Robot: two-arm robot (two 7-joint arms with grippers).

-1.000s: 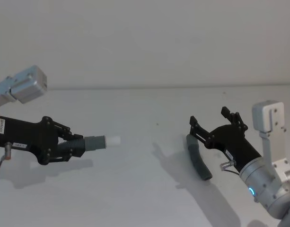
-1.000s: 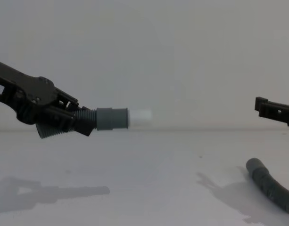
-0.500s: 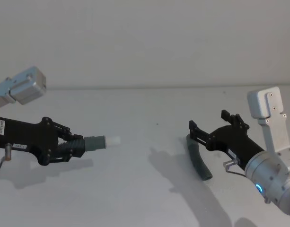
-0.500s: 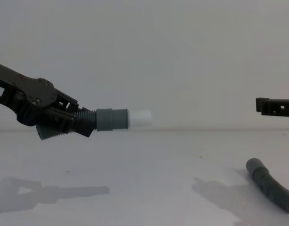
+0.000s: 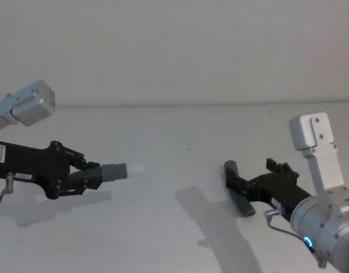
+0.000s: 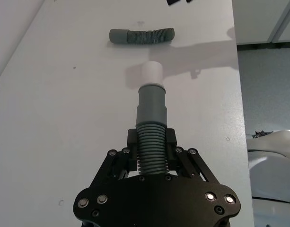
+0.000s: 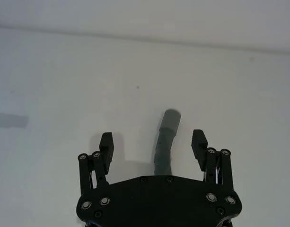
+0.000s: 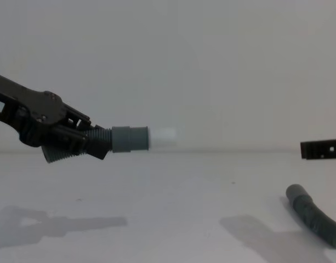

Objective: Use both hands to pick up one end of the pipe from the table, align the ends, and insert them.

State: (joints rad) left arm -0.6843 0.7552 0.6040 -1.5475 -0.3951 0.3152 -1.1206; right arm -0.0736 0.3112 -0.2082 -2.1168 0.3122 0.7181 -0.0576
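White table (image 5: pixel 134 239), two pipes, left claw (image 5: pixel 93 176) clamping raised pipe (image 5: pixel 113 171), right claw (image 7: pixel 152 138) spread over lying pipe (image 8: pixel 314 217)

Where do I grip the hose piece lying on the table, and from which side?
Grip the hose piece on its ribbed body just behind the smooth cuff, dropping from above with the right end effector open and straddling it. It lies flat on the table, and the cuff must stay free for the white-tipped piece in the left end effector.
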